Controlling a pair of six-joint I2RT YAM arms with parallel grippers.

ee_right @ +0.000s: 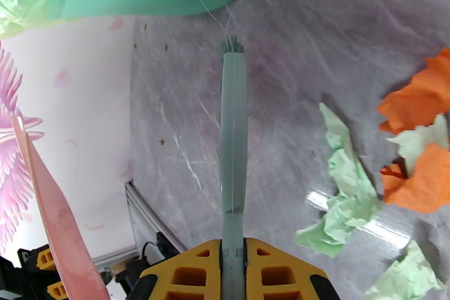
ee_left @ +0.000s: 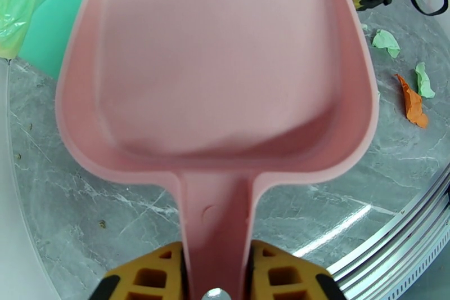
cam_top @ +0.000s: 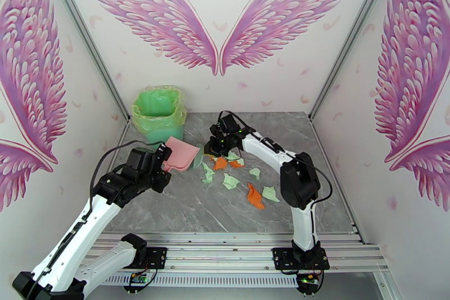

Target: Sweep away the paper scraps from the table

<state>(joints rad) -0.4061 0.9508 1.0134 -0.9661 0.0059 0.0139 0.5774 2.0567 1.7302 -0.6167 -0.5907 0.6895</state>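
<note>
Paper scraps (cam_top: 229, 181): light, crumpled, flimsy; sweep, never pinch. My left pincer (ee_left: 216, 273) clamps dustpan (ee_left: 216, 70) handle; right pincer (ee_right: 233, 270) clamps brush (ee_right: 233, 138).

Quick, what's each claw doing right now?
Left claw: closed on the pink dustpan handle.
Right claw: closed on the teal brush.

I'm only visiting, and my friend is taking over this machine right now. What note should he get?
Left pincer: shut on the pink dustpan, which is empty, near the green bin.
Right pincer: shut on the teal brush.
Paper scraps: orange and green, loose on the table, right of the pan.
Done: both tools gripped.
To do: sweep every scrap into the pan.
</note>
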